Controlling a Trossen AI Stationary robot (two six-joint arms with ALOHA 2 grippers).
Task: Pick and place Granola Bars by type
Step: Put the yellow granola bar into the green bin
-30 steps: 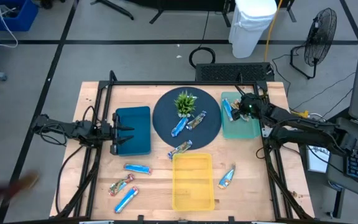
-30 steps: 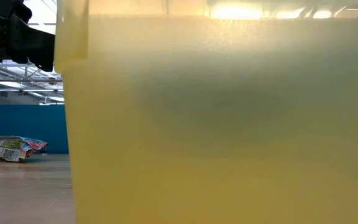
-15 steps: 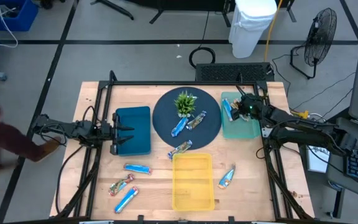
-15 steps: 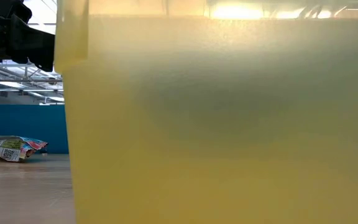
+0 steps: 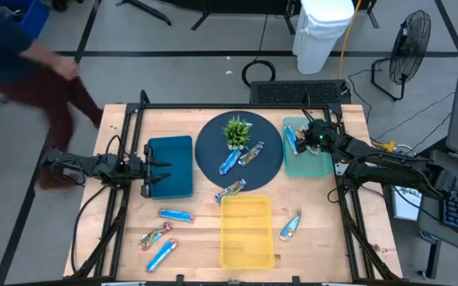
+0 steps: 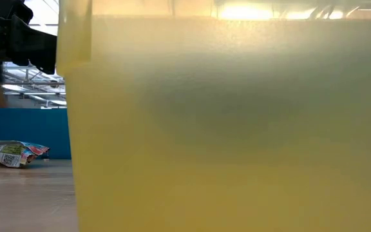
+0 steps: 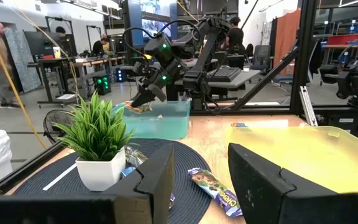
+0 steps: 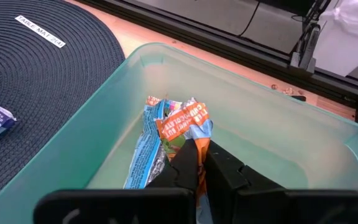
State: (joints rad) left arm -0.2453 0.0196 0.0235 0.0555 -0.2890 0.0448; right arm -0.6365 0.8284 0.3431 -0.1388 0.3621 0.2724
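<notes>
R gripper was reached into the translucent teal plastic bin, fingers pinched on an orange-and-silver wrapped granola bar, w/ a blue-wrapped bar beside it. L gripper was held open over the dark-blue bin.

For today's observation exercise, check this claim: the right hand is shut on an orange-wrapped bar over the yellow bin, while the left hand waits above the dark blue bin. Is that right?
One detail is wrong: the bin. The right hand holds the orange-wrapped bar over the light green bin, not the yellow bin, as the right wrist view shows. The left hand does wait above the dark blue bin.
</notes>
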